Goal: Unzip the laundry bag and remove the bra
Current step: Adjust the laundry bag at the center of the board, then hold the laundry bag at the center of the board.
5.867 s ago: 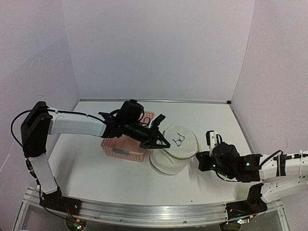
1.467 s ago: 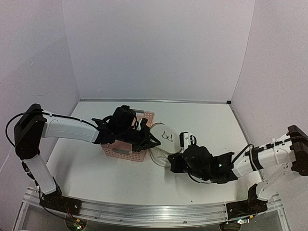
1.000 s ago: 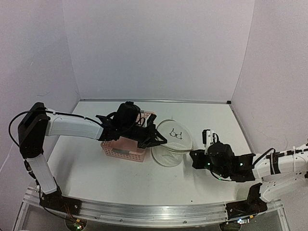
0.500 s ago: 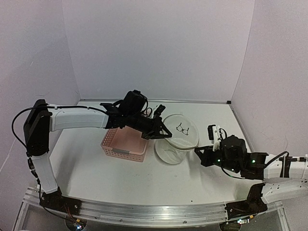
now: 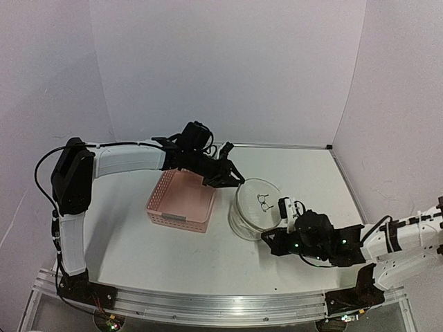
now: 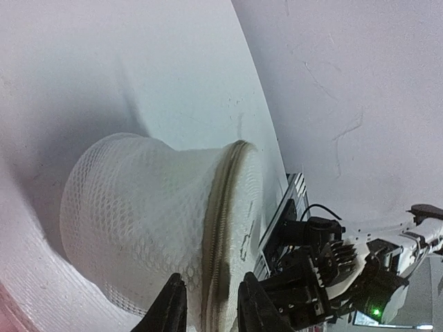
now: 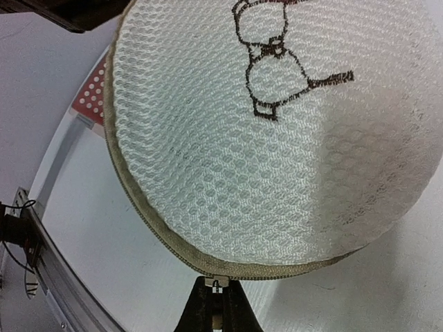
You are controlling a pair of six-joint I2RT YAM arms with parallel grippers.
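Observation:
The laundry bag is a white mesh drum held up beside the pink basket, its round face with the black bra drawing turned upward. My left gripper is opening at the bag's far-left rim, its fingers on either side of the tan zipper band. My right gripper is at the bag's near edge, shut on the small metal zipper pull on the zipper seam. The zipper looks closed along the part I can see. The bra is hidden inside the bag.
The pink slotted basket stands just left of the bag, under my left forearm; its corner shows in the right wrist view. White walls close the back and sides. The metal rail runs along the near edge.
My left gripper has carried the bag slightly toward the far side, standing taller as a drum. My right gripper has moved left to the bag's near edge and holds the zipper pull.

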